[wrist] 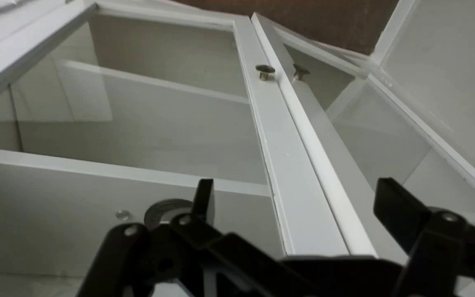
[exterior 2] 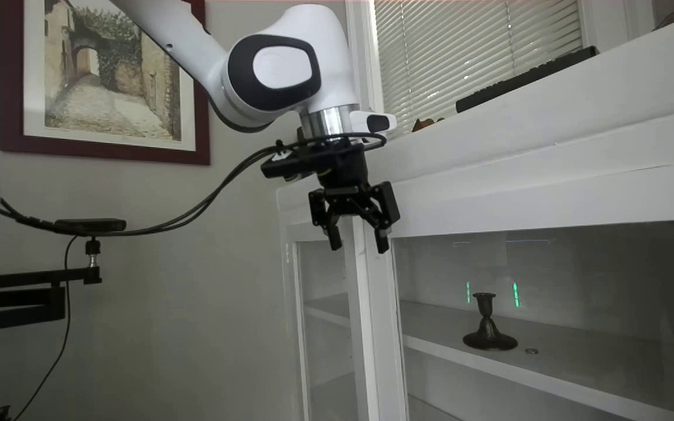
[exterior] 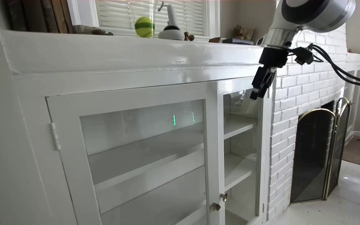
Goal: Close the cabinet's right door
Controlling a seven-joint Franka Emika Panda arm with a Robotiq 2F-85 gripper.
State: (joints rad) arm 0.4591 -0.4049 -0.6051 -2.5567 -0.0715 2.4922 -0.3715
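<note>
The wide, white built-in cabinet (exterior: 114, 50) shows in both exterior views. Its right door (exterior: 242, 150), a white-painted frame around one clear glass pane, makes up the cabinet's half beside the white brick fireplace (exterior: 287, 90). At the middle of the cabinet front, this door's inner stile (wrist: 289, 165) lies just beside that of the left glass door (exterior: 64, 109), and its round metal knob (wrist: 265, 69) is plain to see in the wrist view. Whether the right door is fully shut, I cannot tell. The Robotiq gripper (exterior 2: 359, 242) points downward in front of the cabinet, near the upper part of its right door, its fingers (wrist: 400, 214) spread wide; I cannot tell whether it touches the cabinet. In the wrist view, those fingers stand to either side of the line where the cabinet's doors meet. On a cabinet shelf (exterior 2: 606, 356) behind the right door's pane stands a dark candlestick (exterior 2: 489, 324), upright, with a small round disc (exterior 2: 532, 351) just beside it. Past the cabinet's right end stands a folding fireplace screen (exterior: 312, 156)
</note>
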